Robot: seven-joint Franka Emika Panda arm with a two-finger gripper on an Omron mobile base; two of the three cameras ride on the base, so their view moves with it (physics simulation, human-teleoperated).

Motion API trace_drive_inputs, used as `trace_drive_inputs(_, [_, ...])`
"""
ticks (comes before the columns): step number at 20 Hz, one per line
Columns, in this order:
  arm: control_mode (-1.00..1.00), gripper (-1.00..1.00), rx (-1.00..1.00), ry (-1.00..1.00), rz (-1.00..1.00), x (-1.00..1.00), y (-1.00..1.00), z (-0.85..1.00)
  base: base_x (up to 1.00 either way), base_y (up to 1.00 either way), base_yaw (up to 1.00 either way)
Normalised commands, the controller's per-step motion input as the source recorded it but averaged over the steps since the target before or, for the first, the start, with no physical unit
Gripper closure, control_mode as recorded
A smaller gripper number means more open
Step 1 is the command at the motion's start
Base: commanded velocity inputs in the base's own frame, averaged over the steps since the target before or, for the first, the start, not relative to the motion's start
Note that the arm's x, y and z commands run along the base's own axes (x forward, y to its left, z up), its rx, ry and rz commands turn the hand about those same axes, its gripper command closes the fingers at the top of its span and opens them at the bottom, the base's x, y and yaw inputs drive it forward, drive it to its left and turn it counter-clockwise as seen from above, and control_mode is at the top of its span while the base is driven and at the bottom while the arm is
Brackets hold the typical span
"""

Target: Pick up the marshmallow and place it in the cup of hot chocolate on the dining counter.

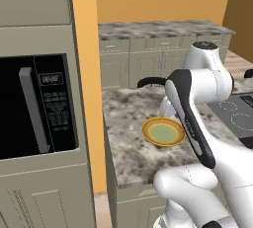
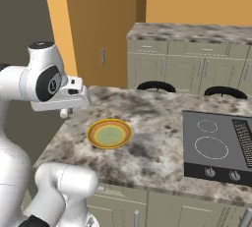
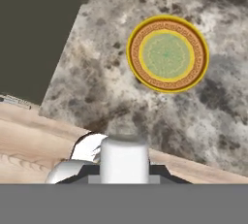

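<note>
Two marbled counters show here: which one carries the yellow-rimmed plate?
The nearer counter, the one with the black cooktop; the yellow-rimmed plate lies near its left end. The far counter against the orange wall tops drawers and cabinet doors.

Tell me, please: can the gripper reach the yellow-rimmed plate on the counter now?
Probably yes for reach: nothing stands around the plate on the counter. But the gripper is shut on the marshmallow.

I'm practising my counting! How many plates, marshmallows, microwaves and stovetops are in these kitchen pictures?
plate: 1
marshmallow: 1
microwave: 1
stovetop: 1
Total: 4
</note>
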Motion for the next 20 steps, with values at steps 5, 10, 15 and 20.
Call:
trace_drive_inputs(5, [-1.00, 1.00, 0.04, -0.20, 0.13, -0.73, 0.00, 0.23, 0.00, 0.00, 0.00])
trace_drive_inputs(10, [-1.00, 1.00, 0.01, -0.07, 0.04, -0.35, 0.00, 0.05, 0.00, 0.00, 0.00])
trace_drive_inputs(15, [-1.00, 1.00, 0.00, 0.01, 0.00, 0.00, 0.00, 0.00, 0.00, 0.00, 0.00])
trace_drive_inputs(20, [-1.00, 1.00, 0.00, 0.00, 0.00, 0.00, 0.00, 0.00, 0.00, 0.00, 0.00])
